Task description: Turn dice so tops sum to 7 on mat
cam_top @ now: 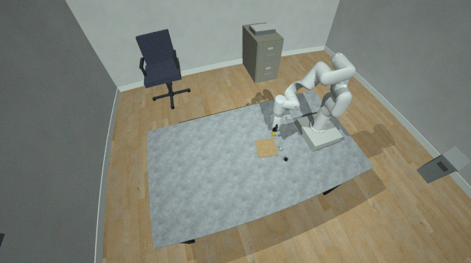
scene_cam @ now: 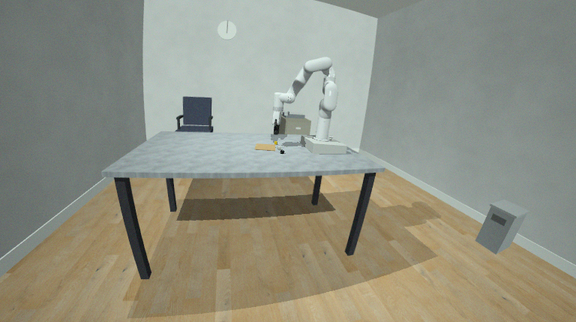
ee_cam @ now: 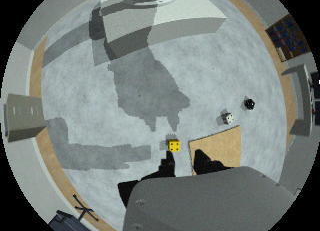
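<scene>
My gripper (cam_top: 275, 129) (scene_cam: 276, 129) (ee_cam: 182, 159) is partly open and empty, pointing down above the table by the yellow die. The yellow die (cam_top: 273, 134) (scene_cam: 275, 142) (ee_cam: 174, 145) lies on the table off the mat, beyond the left fingertip in the wrist view; its face there seems to show four pips. The white die (cam_top: 280, 148) (scene_cam: 279, 147) (ee_cam: 228, 118) lies just off the mat's edge. The black die (cam_top: 286, 159) (scene_cam: 282, 151) (ee_cam: 249, 104) lies farther off. Their numbers are too small to read. The tan mat (cam_top: 266, 148) (scene_cam: 264, 147) (ee_cam: 220, 146) holds no die.
The robot's base block (cam_top: 322, 137) (scene_cam: 328, 147) (ee_cam: 170, 33) stands on the grey table (cam_top: 208, 176) (scene_cam: 190, 159), on the dice's side of the mat. A filing cabinet (cam_top: 264, 55) and a chair (cam_top: 159, 62) stand on the floor beyond the table.
</scene>
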You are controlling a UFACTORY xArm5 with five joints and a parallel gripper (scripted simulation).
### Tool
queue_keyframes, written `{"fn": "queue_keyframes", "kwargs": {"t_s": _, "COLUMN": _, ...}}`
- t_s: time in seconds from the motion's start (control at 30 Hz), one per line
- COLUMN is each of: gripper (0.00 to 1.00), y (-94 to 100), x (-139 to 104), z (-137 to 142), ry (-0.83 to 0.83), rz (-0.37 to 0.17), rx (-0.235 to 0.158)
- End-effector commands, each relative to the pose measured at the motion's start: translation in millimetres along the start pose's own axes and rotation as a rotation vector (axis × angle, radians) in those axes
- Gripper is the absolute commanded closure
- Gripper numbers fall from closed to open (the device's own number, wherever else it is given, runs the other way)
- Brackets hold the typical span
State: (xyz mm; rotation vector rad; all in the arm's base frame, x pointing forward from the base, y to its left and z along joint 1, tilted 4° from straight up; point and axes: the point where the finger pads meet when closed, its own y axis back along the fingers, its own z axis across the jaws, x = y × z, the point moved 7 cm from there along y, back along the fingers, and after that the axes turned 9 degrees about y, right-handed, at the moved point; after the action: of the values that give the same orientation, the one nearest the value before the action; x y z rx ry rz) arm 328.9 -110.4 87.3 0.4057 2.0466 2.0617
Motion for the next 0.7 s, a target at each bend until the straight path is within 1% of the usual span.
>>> {"fn": "queue_keyframes", "kwargs": {"t_s": 0.0, "gripper": 0.64, "y": 0.9, "x": -1.0, "z": 0.0, "ry": 0.000, "rz": -0.003, "rx": 0.000}}
{"fn": "queue_keyframes", "kwargs": {"t_s": 0.67, "gripper": 0.64, "y": -2.2, "x": -1.0, "z": -0.2, "ry": 0.000, "rz": -0.003, "rx": 0.000}}
